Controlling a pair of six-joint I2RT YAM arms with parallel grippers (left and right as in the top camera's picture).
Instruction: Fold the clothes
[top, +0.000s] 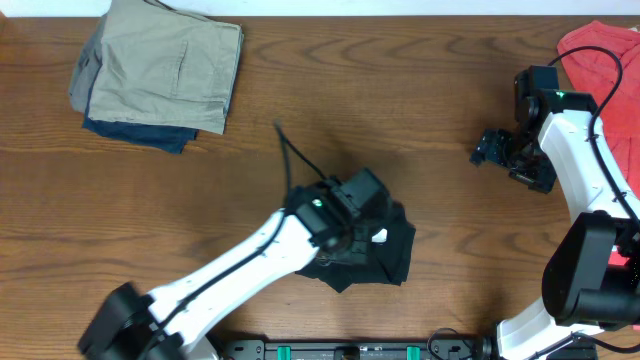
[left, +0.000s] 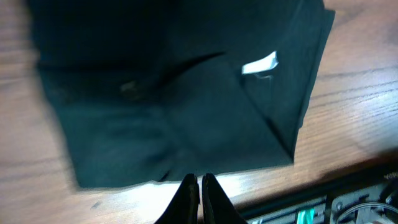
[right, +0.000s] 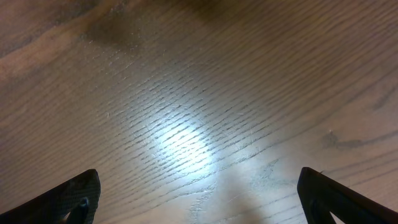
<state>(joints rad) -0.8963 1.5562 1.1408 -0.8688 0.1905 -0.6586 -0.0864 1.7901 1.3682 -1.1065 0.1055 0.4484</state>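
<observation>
The clothes are a black T-shirt (top: 392, 252) lying folded into a compact bundle near the table's front edge, its white tag (top: 380, 237) showing on top. In the left wrist view the T-shirt (left: 174, 106) fills most of the frame, with the tag (left: 260, 64) at the upper right. My left gripper (left: 199, 180) is shut, with its tips over bare wood just off the shirt's near edge and nothing between them. From overhead the left wrist (top: 345, 205) covers the shirt's left part. Far to the right, my right gripper (top: 497, 150) (right: 199, 186) stands open above bare wood.
A folded stack of khaki and navy garments (top: 160, 70) lies at the back left. A red garment (top: 600, 50) lies at the back right corner, behind the right arm. A dark rail (top: 350, 350) runs along the table's front edge.
</observation>
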